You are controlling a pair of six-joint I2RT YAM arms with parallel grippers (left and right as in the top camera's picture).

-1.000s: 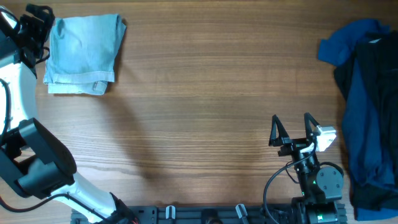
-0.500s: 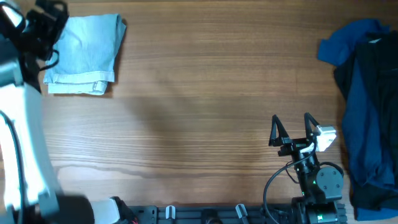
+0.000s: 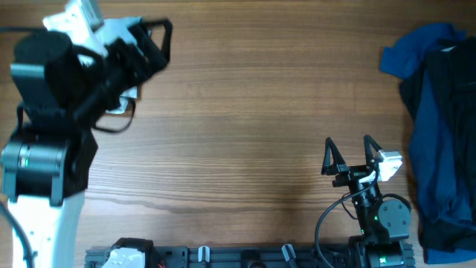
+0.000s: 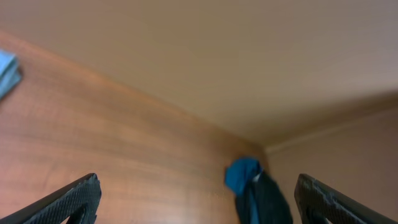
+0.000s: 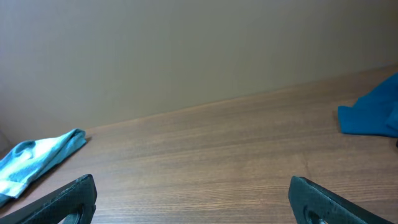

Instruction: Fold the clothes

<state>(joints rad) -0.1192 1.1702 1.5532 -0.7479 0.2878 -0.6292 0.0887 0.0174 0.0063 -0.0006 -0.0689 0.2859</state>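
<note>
Overhead, your left gripper [image 3: 160, 45], jaws open and empty, partly hides the jeans [image 5: 34, 157] at ten o'clock; descending blind could rumple them.

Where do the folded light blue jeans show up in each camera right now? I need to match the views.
Overhead: the jeans are at upper left, partly hidden under the left arm; patches show above and below the gripper.
Left wrist: a light blue corner at the left edge.
Right wrist: lower left, lying flat on the table.
Shared landmark: the dark blue garment, upper right overhead, centre-bottom in left wrist, right edge in right wrist.
</note>
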